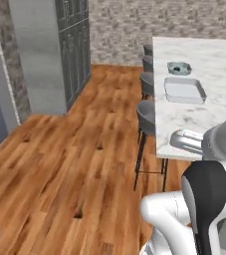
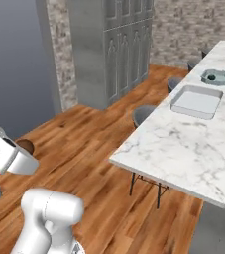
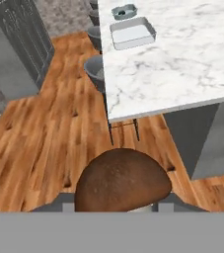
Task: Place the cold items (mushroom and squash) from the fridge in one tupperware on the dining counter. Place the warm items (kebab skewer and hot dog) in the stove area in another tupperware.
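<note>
A brown-capped mushroom [image 3: 123,180] sits between the fingers of my gripper [image 3: 121,206], which is shut on it. In the right base view the mushroom [image 2: 26,146] shows as a brown tip at the end of the white hand, above the wooden floor and to the left of the counter. On the marble dining counter [image 3: 172,69] lies a large, shallow, empty rectangular tupperware [image 3: 132,33] [image 1: 185,90] [image 2: 196,101]. Behind it stands a smaller grey tupperware [image 3: 123,11] [image 1: 179,68] [image 2: 215,76] with something dark inside. The squash, kebab skewer and hot dog are out of view.
Grey stools [image 1: 147,117] [image 2: 144,115] line the counter's left side. Tall grey cabinets [image 1: 59,50] [image 2: 111,49] stand against the brick back wall. Open wooden floor [image 1: 69,164] stretches between the cabinets and the counter.
</note>
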